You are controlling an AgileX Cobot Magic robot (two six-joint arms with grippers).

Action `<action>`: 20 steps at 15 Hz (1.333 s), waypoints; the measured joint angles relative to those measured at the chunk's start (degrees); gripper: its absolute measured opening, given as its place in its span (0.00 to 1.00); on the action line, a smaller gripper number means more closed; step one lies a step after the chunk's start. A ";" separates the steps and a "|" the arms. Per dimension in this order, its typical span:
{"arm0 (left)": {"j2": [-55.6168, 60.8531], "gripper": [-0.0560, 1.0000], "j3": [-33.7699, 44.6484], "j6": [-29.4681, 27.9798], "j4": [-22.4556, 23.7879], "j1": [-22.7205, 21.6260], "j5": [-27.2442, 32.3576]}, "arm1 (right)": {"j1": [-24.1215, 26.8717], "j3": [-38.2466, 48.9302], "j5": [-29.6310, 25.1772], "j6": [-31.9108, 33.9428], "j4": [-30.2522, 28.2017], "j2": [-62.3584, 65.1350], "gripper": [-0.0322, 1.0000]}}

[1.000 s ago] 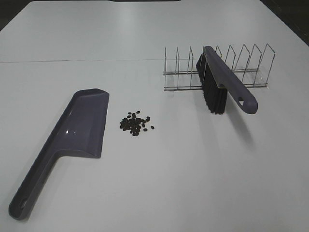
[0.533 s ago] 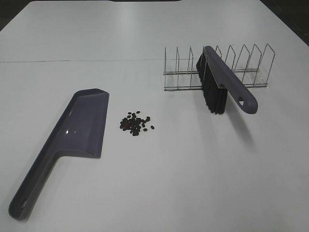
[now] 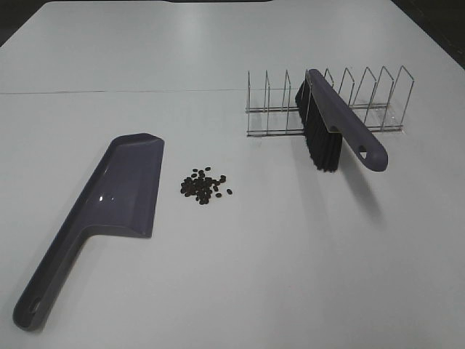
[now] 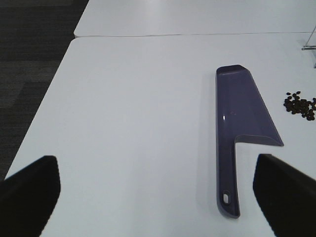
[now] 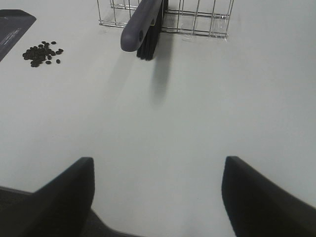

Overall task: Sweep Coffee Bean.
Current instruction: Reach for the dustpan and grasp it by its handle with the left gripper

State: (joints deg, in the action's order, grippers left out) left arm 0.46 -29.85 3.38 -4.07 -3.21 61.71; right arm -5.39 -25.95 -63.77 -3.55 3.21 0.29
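A small heap of dark coffee beans [image 3: 204, 186] lies on the white table, also seen in the left wrist view [image 4: 299, 104] and the right wrist view [image 5: 41, 53]. To their left a purple dustpan [image 3: 109, 207] lies flat [image 4: 238, 118]. A purple brush [image 3: 333, 129] with black bristles leans in a wire rack [image 3: 378, 102], handle pointing out [image 5: 139, 27]. My left gripper [image 4: 158, 192] is open above the near table edge, well short of the dustpan handle. Also back from the brush, my right gripper [image 5: 157, 195] is open and holds nothing. Neither arm shows in the high view.
The wire rack [image 5: 197, 22] has several upright dividers and stands at the back right. A seam [image 3: 109, 91] between two table tops runs across the back. Dark floor [image 4: 29, 59] lies beyond the table's left edge.
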 joint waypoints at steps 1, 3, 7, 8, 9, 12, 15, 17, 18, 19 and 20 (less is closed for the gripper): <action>0.00 0.99 0.00 0.00 0.00 0.00 0.00 | 0.00 0.00 0.00 0.00 0.00 0.00 0.64; 0.00 0.99 0.00 0.00 0.00 0.00 0.00 | 0.00 0.00 0.00 0.00 0.00 0.00 0.64; 0.00 0.99 0.00 0.00 0.00 0.00 0.00 | 0.00 0.00 0.00 0.00 0.00 0.00 0.64; 0.00 0.99 0.00 0.00 0.00 0.00 0.00 | 0.00 0.00 0.00 0.00 0.00 0.00 0.64; 0.00 0.99 0.00 0.00 0.00 0.00 0.00 | 0.00 0.00 0.00 0.00 0.00 0.00 0.64; 0.00 0.99 0.00 0.00 0.00 0.00 0.00 | 0.00 0.00 0.00 0.00 0.00 0.00 0.64; 0.00 0.99 0.00 0.00 0.00 0.00 0.00 | 0.00 0.00 0.00 0.00 0.00 0.00 0.64; 0.00 0.99 0.00 0.00 0.00 0.00 0.00 | 0.00 0.00 0.00 0.00 0.00 0.00 0.64; 0.00 0.99 0.00 0.00 0.00 0.00 0.00 | 0.00 0.00 0.00 0.00 0.00 0.00 0.64; 0.00 0.99 0.00 0.00 0.00 0.00 0.00 | 0.00 0.00 0.00 0.00 0.00 0.00 0.64; 0.00 0.99 0.00 0.00 0.00 0.00 0.00 | 0.00 0.00 0.00 0.00 0.00 0.00 0.64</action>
State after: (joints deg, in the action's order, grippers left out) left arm 0.46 -29.85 3.38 -4.07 -3.21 61.71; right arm -5.39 -25.95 -63.77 -3.55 3.21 0.29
